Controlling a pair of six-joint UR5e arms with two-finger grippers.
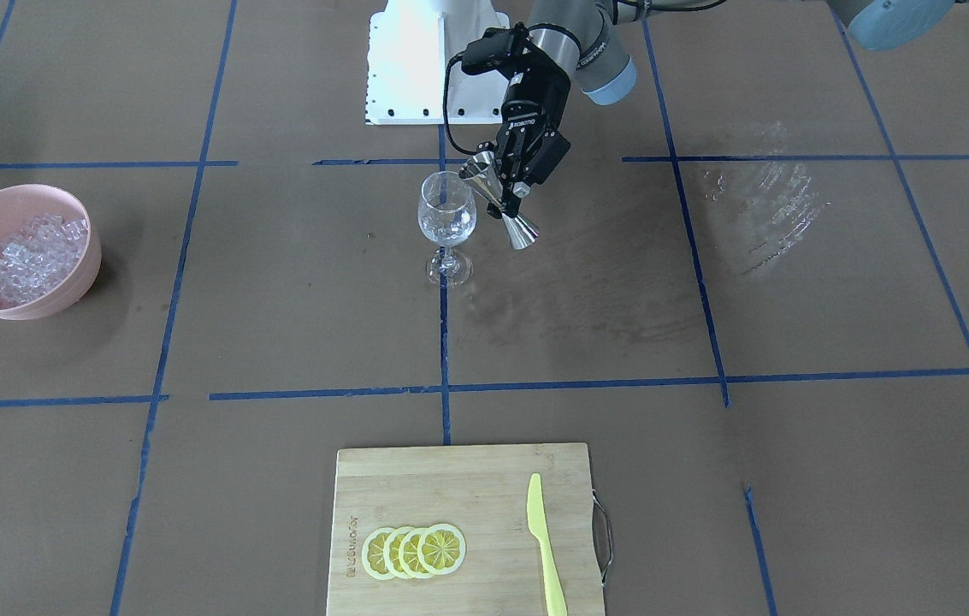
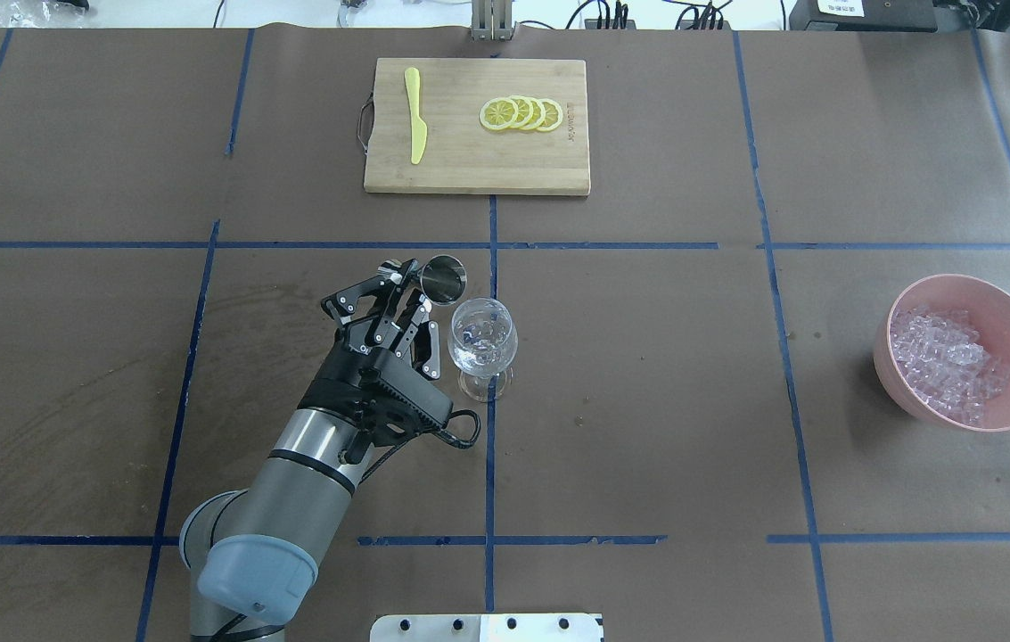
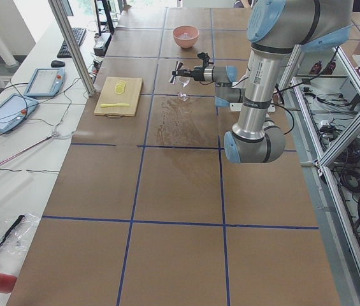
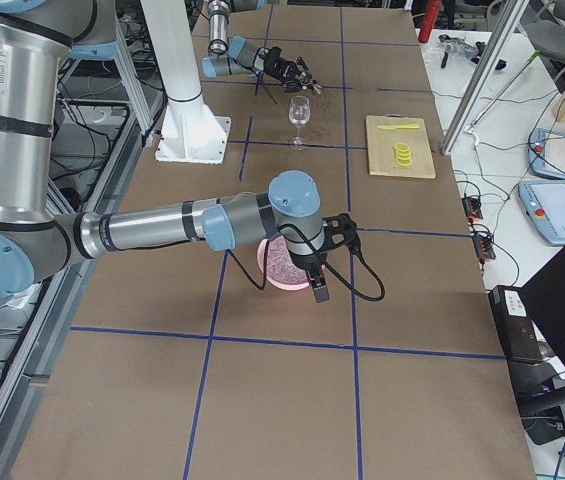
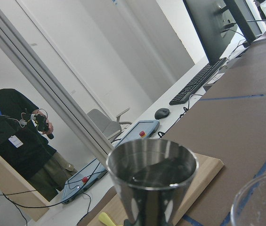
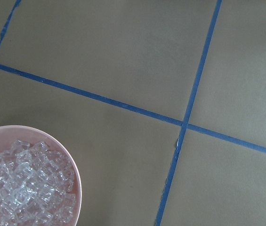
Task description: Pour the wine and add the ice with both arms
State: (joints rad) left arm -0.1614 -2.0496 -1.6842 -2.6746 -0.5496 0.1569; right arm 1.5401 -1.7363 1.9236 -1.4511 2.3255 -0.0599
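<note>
The left gripper, closed on a tilted metal cup beside the glass, seems to be pouring; next the right gripper, open, must grab ice from the pink bowl.

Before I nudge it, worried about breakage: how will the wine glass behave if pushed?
The wine glass probably tips easily: wide bowl over a thin stem, small foot. Its clear glass looks fragile. The smooth surface may slip when gripped.
</note>
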